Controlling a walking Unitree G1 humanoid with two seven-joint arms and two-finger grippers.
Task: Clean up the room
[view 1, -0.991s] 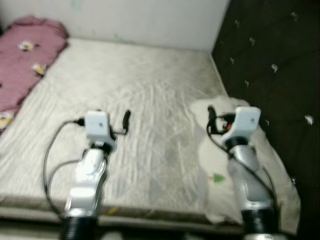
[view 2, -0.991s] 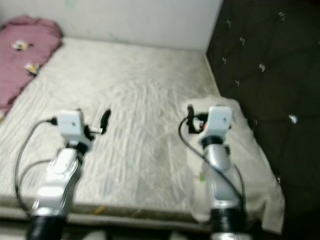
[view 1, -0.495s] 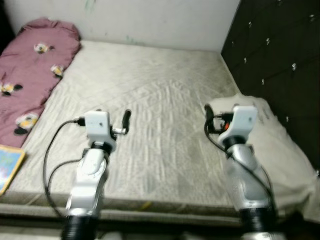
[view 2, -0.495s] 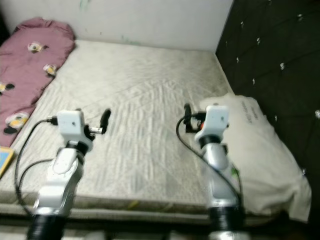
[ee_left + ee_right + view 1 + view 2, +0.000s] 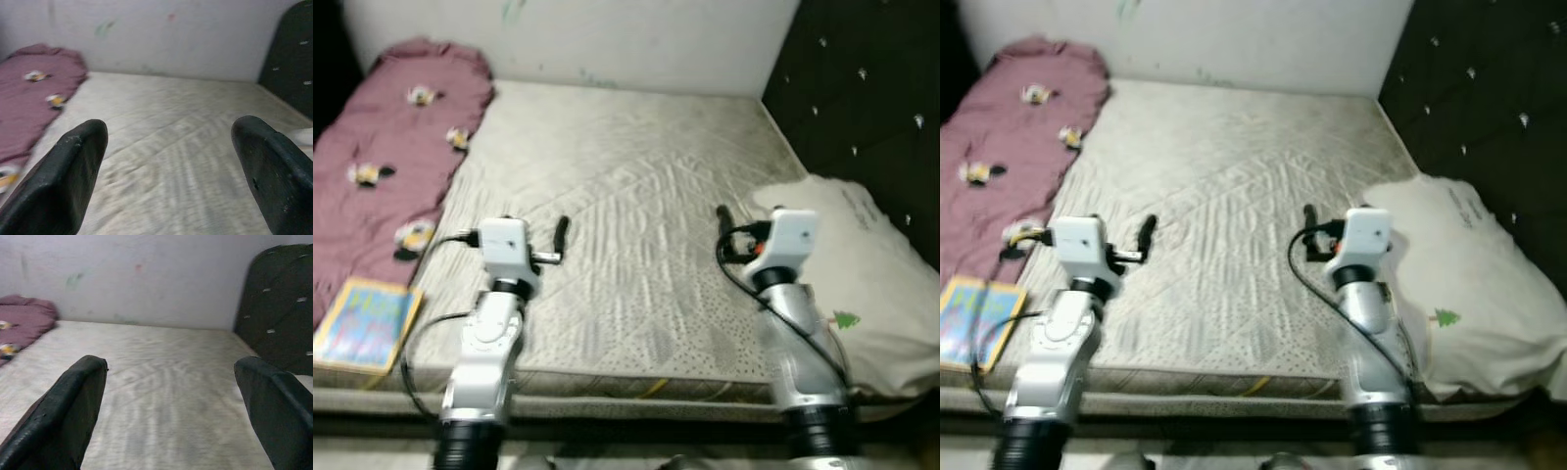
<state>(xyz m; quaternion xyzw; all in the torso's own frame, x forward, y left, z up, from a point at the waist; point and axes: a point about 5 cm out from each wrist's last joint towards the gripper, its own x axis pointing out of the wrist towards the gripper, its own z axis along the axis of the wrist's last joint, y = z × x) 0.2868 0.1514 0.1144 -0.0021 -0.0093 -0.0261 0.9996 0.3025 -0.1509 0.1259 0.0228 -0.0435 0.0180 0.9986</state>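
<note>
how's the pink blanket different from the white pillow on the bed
The pink blanket is maroon-pink with small cartoon prints and stretches long along the bed's left side; the white pillow is off-white, bears a small green tree mark, and sits bunched at the right by the dark headboard. Both lie on the mattress.

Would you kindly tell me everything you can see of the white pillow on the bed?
The pillow is large, soft-looking and white or cream, with a small green tree print near its front edge and faint dark marks on top. It lies flat at the mattress's right side, against the dark tufted headboard, its front corner overhanging the bed edge. The right gripper hovers beside it, not touching.
</note>
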